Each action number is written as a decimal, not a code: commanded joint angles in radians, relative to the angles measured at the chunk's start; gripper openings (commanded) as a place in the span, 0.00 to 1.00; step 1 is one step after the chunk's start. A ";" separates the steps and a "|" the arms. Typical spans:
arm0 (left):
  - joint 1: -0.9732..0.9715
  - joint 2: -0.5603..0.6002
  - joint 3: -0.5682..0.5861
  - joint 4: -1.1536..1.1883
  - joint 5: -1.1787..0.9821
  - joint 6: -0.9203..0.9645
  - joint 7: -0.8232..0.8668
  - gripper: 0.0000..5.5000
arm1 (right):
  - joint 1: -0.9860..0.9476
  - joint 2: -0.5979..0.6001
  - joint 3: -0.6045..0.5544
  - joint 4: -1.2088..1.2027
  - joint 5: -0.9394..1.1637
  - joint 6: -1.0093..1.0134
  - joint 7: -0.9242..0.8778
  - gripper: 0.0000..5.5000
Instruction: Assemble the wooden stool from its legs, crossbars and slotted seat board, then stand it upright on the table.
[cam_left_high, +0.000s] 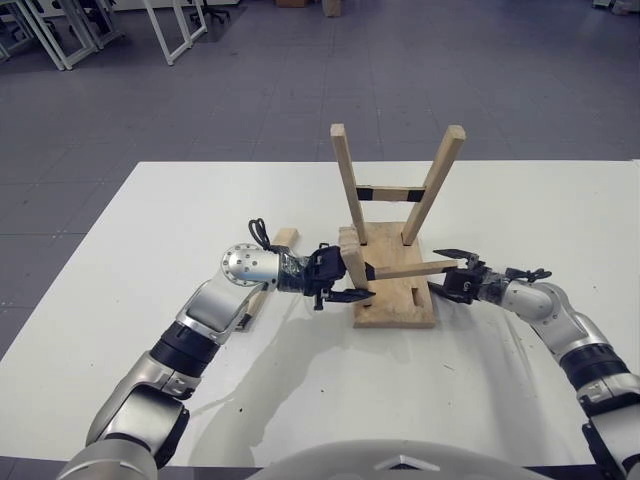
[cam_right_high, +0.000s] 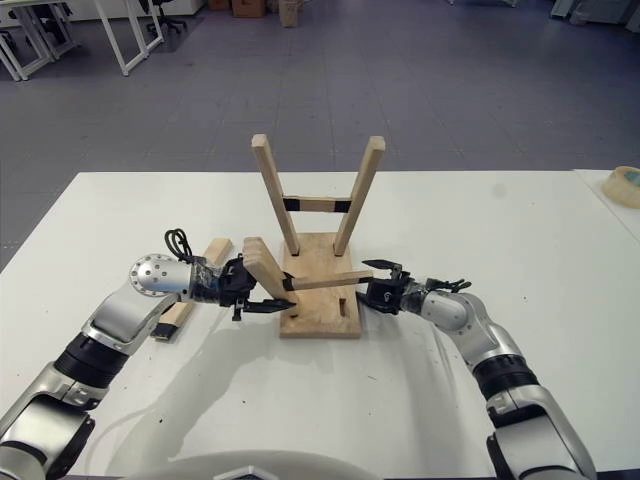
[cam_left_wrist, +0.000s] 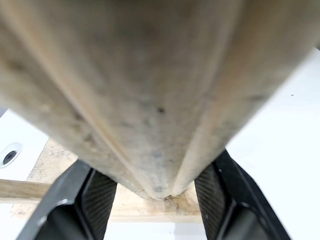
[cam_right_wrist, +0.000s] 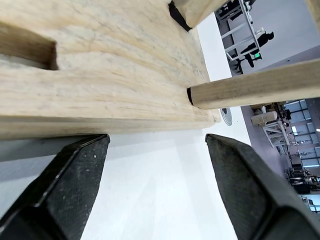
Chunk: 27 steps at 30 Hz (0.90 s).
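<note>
The slotted seat board (cam_left_high: 398, 303) lies flat on the white table. Two legs (cam_left_high: 346, 175) (cam_left_high: 438, 182) joined by a crossbar (cam_left_high: 392, 193) rise from its far side. My left gripper (cam_left_high: 345, 282) is shut on a third leg (cam_left_high: 352, 250) at the board's left edge, tilted; the wrist view has that leg (cam_left_wrist: 150, 100) between the fingers (cam_left_wrist: 95, 200). A crossbar (cam_left_high: 415, 269) runs from this leg to the right. My right gripper (cam_left_high: 450, 272) is open at the crossbar's free end, its fingers (cam_right_wrist: 65, 190) apart over the table beside the board's right edge.
A loose leg (cam_right_high: 195, 285) lies on the table behind my left forearm. A roll of tape (cam_right_high: 628, 185) sits at the far right edge. The table (cam_left_high: 150, 250) stretches wide on both sides and in front of the board.
</note>
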 joint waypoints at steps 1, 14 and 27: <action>0.136 0.040 -0.045 0.090 0.066 0.115 0.001 0.37 | 0.020 0.058 0.040 -0.027 -0.013 0.034 0.030 0.65; 0.096 0.004 0.140 -0.163 -0.084 0.175 0.019 0.62 | 0.084 0.022 0.016 -0.183 0.000 0.110 0.037 0.65; 0.556 0.123 0.585 -0.473 -0.195 0.346 0.230 0.62 | 0.188 0.014 -0.052 -0.380 0.042 0.245 0.017 0.65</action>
